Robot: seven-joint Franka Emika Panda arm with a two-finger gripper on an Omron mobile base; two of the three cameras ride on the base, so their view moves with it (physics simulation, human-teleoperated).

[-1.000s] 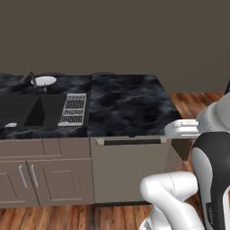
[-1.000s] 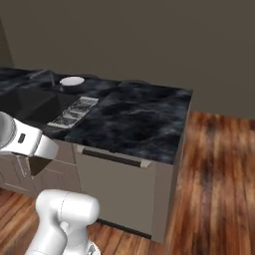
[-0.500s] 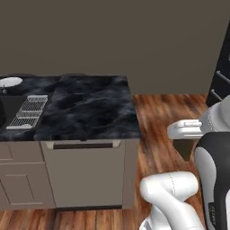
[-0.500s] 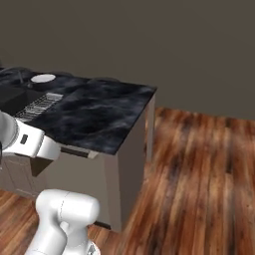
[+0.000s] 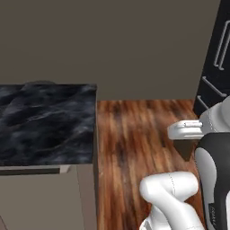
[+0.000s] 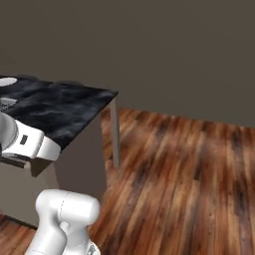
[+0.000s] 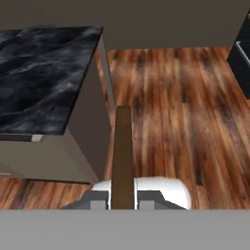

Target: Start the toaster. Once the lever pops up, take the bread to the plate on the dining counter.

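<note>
My fingertips barely show: in the hand view they are two small dark stubs at the bottom, mostly cut off by the edge, so my gripper (image 7: 122,205) is only partly readable there. What I can tell is that they sit narrow, pinched against the bread (image 7: 122,156) from both sides. I see the slice edge-on, a thin, dark brown strip rising straight up from between my fingers, so its square face is turned away from the camera and its surface texture is hard to judge.

The bread hangs in the air over the wooden floor (image 7: 180,102), just beside the end of the dining counter (image 7: 41,73) and not touching it. The counter's black top with pale veining runs out of the left edge of the hand view, so its far length is cut off. In the right base view a sliver of something round and white, possibly the plate (image 6: 5,82), sits at the far left edge of the counter, too clipped to be sure.
</note>
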